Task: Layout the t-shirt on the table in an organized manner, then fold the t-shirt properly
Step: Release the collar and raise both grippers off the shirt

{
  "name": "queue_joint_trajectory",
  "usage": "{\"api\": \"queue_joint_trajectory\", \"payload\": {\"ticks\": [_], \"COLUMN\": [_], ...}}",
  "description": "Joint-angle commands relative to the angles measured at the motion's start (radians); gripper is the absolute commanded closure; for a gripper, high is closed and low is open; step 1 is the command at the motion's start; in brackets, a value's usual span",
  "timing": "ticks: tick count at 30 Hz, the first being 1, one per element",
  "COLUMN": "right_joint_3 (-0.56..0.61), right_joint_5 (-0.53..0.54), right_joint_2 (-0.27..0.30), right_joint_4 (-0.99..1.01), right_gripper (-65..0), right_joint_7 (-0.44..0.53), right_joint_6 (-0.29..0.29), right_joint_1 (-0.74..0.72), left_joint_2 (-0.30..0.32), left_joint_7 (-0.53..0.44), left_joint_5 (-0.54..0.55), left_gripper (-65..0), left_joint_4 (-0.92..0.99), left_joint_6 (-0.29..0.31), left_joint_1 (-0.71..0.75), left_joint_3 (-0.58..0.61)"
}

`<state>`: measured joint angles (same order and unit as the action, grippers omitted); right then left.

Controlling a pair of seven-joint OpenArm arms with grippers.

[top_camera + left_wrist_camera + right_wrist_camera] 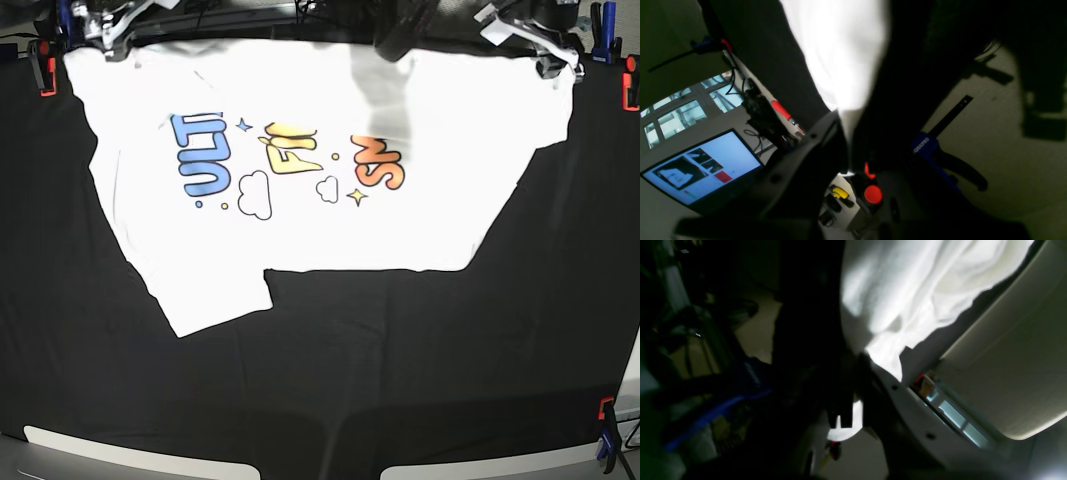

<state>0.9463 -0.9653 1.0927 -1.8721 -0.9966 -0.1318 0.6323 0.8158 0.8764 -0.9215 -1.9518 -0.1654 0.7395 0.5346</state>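
Observation:
The white t-shirt [300,220] lies print-up and spread across the far half of the black table [400,350], its coloured lettering, clouds and stars showing. One sleeve sticks out toward the front left. My right gripper [108,30] sits at the shirt's far left corner, and my left gripper [553,58] at its far right corner. In the left wrist view the white cloth [840,50] narrows into the shut left gripper [843,116]. In the right wrist view, bunched cloth [907,290] runs into the shut right gripper [853,400].
Orange clamps [43,68] [630,90] and a blue clamp [606,445] pin the black cloth at the table edges. A blue clamp [927,146], a red button [873,194] and a lit monitor [700,166] lie beyond the table edge.

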Motion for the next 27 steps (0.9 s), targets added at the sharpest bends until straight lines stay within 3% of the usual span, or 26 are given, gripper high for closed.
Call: {"api": "queue_joint_trajectory", "payload": {"ticks": [1, 10, 14, 17, 18, 23, 27], "right_joint_3": [-0.017, -0.026, 0.024, 0.069, 0.082, 0.121, 0.121], "right_joint_5": [-0.006, 0.000, 0.040, 0.056, 0.055, -0.028, -0.057], "right_joint_2": [0.027, 0.035, 0.032, 0.023, 0.018, 0.004, -0.005], "right_joint_4": [-0.012, -0.013, -0.013, -0.013, -0.013, -0.014, -0.023], "right_gripper": [0.0, 0.0, 0.0, -16.7, -19.9, -21.1, -21.1], "right_joint_7": [-0.025, -0.002, 0.016, 0.021, 0.021, 0.020, 0.013], "right_joint_6": [-0.009, -0.011, -0.011, -0.012, -0.020, -0.094, -0.143], "right_joint_1": [0.006, 0.006, 0.006, 0.006, 0.006, 0.005, 0.005], "left_joint_2": [0.013, 0.013, 0.013, 0.012, 0.010, 0.011, 0.011], "left_joint_7": [0.014, 0.017, 0.021, 0.072, 0.109, 0.254, 0.283], "left_joint_5": [-0.020, -0.018, 0.068, 0.148, 0.163, 0.122, -0.029], "left_gripper": [0.0, 0.0, 0.0, -21.0, -24.0, -24.8, -24.8], "left_joint_4": [-0.015, -0.015, -0.015, -0.015, -0.015, -0.016, -0.031], "left_joint_6": [-0.026, -0.027, -0.027, -0.033, -0.050, -0.115, -0.174], "left_joint_1": [0.008, 0.009, 0.009, 0.006, 0.004, 0.006, 0.006], "left_joint_3": [-0.005, -0.005, -0.005, -0.005, -0.005, -0.005, -0.005]}}
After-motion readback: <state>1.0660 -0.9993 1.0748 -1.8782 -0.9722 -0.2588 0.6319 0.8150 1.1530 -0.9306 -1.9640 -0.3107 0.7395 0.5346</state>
